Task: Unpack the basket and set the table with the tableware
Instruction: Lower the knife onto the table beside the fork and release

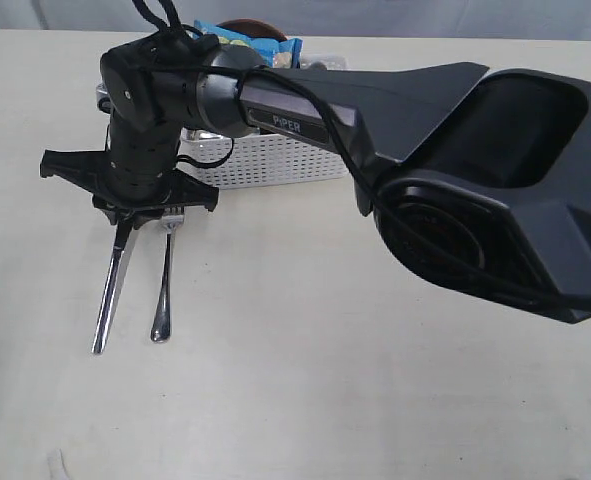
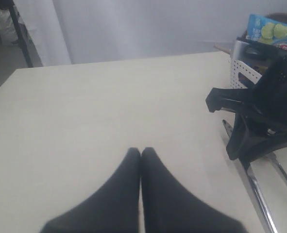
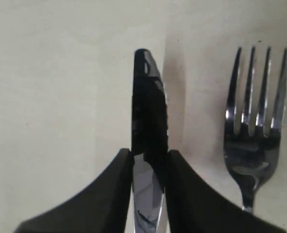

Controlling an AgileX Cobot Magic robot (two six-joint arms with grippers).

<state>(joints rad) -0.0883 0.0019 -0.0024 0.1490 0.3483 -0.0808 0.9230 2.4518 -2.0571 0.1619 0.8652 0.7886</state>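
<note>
Knife [image 1: 110, 290] and fork [image 1: 163, 285] are silver, the perforated basket [image 1: 275, 160] white, the table [image 1: 295, 390] cream.

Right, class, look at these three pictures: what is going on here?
The right pincer has reached across to the left part of the table. It is shut on the blade of a steel knife, low over the tabletop. A fork lies alongside the knife, not touching it. The left pincer is shut with nothing in it, above bare table. Behind them, the white basket holds a blue chip bag.
</note>
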